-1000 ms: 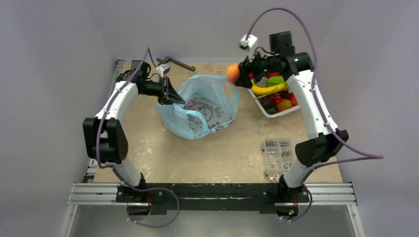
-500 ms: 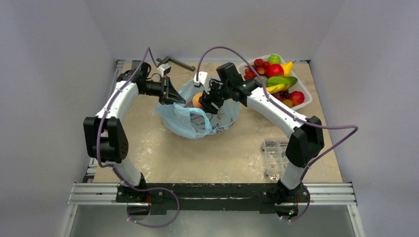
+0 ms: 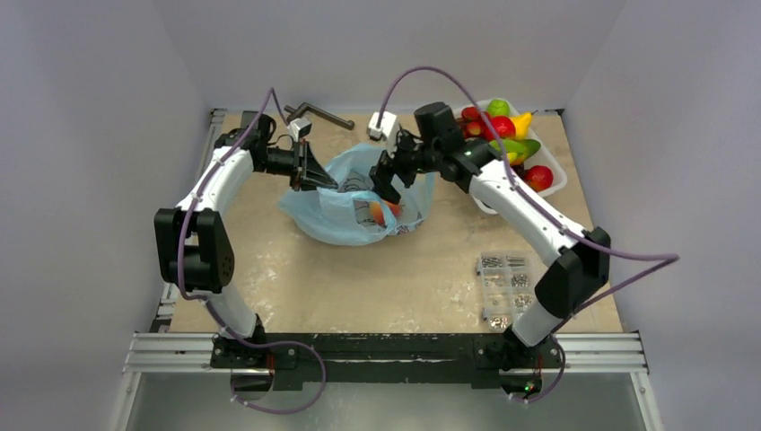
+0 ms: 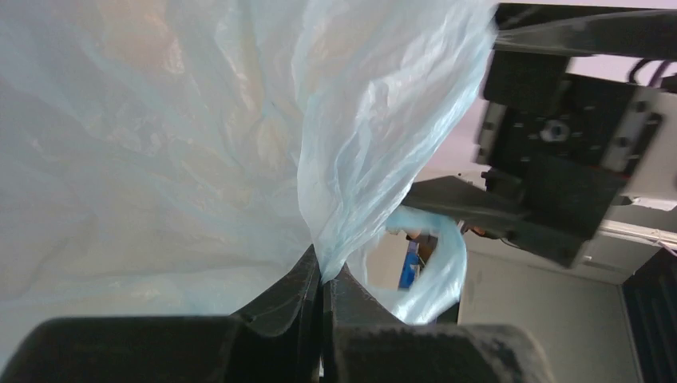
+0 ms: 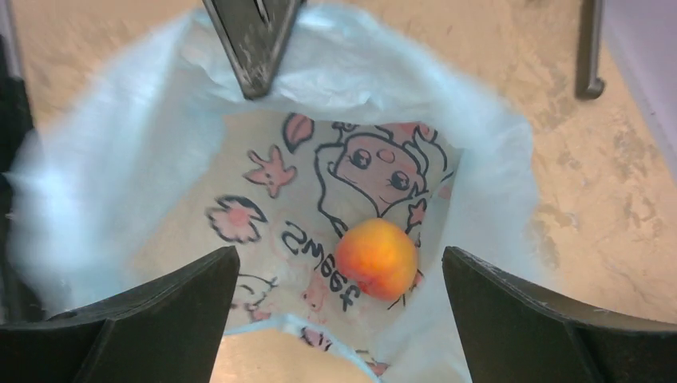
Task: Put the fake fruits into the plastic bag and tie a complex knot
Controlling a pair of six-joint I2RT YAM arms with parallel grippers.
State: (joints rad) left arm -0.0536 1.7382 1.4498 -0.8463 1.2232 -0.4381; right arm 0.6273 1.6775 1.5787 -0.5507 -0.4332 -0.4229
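The light-blue plastic bag [image 3: 334, 215] sits at the far middle of the tabletop [image 3: 404, 269], its mouth open upward. The left gripper [image 4: 322, 275] is pinched tight on the bag's left rim, a fold of thin film caught between its closed jaws. The right gripper [image 5: 339, 251] hangs over the bag's mouth with its jaws spread wide and nothing between them. Below it an orange fake fruit [image 5: 376, 258] lies on the printed inside of the bag. The other fake fruits [image 3: 501, 127] fill a white tray [image 3: 558, 171] at the far right, and a clear box of screws [image 3: 505, 287] lies nearer, on the right.
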